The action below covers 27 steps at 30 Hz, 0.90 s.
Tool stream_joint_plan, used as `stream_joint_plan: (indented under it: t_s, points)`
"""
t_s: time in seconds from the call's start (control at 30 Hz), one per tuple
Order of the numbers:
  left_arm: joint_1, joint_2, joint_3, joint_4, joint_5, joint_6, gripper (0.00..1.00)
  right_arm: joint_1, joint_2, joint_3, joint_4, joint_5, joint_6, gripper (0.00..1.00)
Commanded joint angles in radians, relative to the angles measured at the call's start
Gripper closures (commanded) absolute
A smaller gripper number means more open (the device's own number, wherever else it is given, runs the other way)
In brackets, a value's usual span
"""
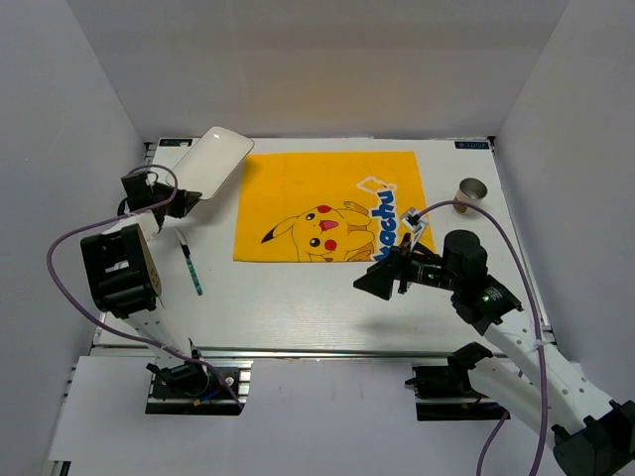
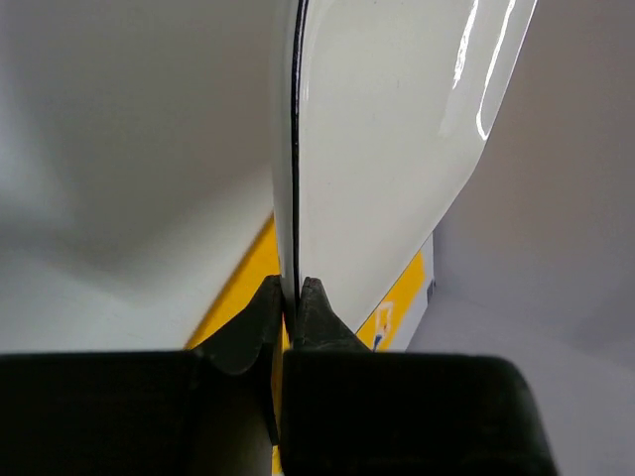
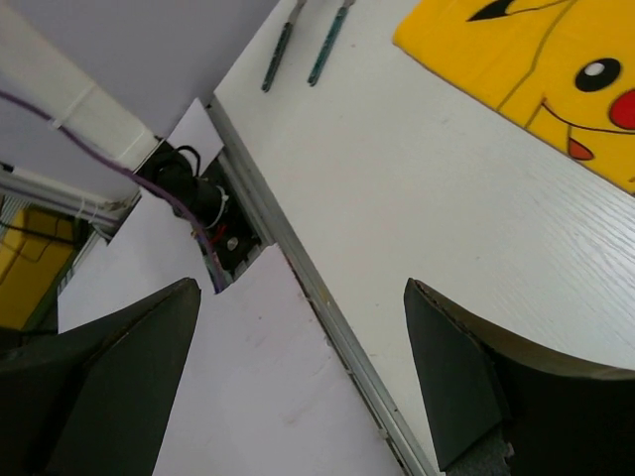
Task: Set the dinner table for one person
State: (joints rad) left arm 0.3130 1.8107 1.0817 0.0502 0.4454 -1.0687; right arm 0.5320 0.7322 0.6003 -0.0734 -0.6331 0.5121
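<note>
L jaws clamped on rim of white plate (image 1: 213, 162), tilted up ahead; R jaws wide apart, empty, tabletop (image 1: 298, 302) below, Pikachu placemat (image 1: 317, 193) ahead-right.

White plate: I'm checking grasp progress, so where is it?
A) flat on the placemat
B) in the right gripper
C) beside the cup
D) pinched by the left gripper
D: the left gripper is shut on the rim of the white plate; the right gripper is open and empty.
</note>
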Motion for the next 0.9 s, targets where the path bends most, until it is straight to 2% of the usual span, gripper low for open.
stream_joint_plan:
  t_s: [0.0,0.17,0.23,0.27,0.47,0.6,0.87]
  points:
    - [-0.035,-0.140,0.101,0.174,0.246,0.036,1.00,-0.003,0.016,0.039,-0.052,0.101,-0.037,0.11]
    - [-0.123,-0.068,0.280,-0.033,0.340,0.176,1.00,-0.003,0.044,0.088,-0.143,0.229,-0.046,0.11]
    - [-0.179,-0.031,0.338,-0.159,0.334,0.249,1.00,-0.006,0.064,0.124,-0.225,0.335,-0.043,0.11]
    - [-0.199,-0.016,0.390,-0.218,0.331,0.263,1.00,-0.004,0.073,0.163,-0.261,0.448,-0.031,0.11]
    - [-0.380,0.151,0.540,-0.325,0.388,0.340,1.00,-0.007,0.065,0.286,-0.409,0.711,-0.015,0.11]
    - [-0.459,0.222,0.584,-0.306,0.409,0.361,1.00,-0.012,0.053,0.332,-0.463,0.757,-0.033,0.11]
    - [-0.519,0.366,0.682,-0.334,0.461,0.434,1.00,-0.012,0.009,0.291,-0.474,0.721,-0.040,0.11]
